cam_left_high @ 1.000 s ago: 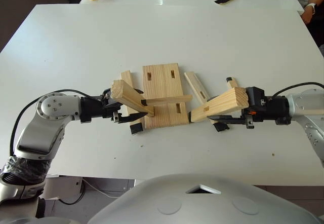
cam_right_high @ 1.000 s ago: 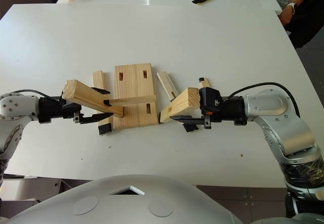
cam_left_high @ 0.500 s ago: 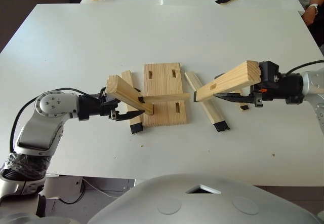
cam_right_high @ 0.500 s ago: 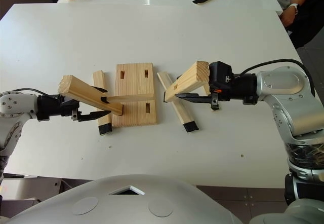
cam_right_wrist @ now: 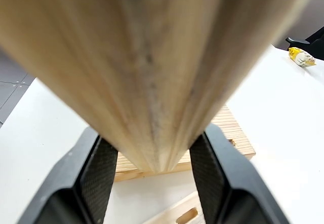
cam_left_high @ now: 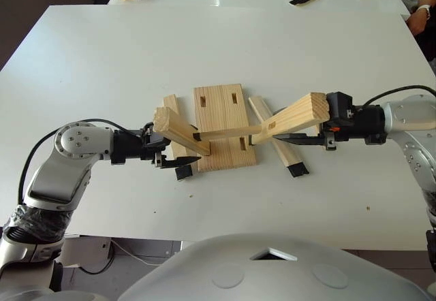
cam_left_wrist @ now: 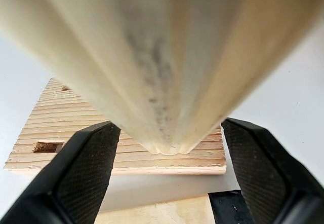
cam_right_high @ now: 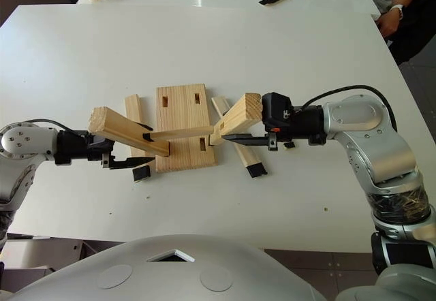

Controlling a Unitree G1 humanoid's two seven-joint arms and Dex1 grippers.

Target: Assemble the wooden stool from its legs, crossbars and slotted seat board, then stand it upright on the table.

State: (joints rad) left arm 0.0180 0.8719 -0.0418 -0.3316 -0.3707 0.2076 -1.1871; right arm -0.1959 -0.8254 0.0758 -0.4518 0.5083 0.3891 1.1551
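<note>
Both hands hold wooden stool legs above the seat board.
The left hand [cam_left_high: 178,156] is closed on a pale square wooden leg [cam_left_high: 177,130], which is tilted and carries a thin wooden crossbar [cam_left_high: 228,133] in its side. The right hand [cam_left_high: 291,133] is closed on a second pale wooden leg [cam_left_high: 294,116], also tilted. Its lower end meets the free end of the crossbar, but I cannot tell if the bar sits inside a slot. Under them the flat slotted seat board [cam_left_high: 219,103] lies on the white tabletop [cam_left_high: 102,62]. A loose black-tipped leg [cam_left_high: 170,104] lies just beside its left edge and another loose leg [cam_left_high: 287,158] near its right edge.
</note>
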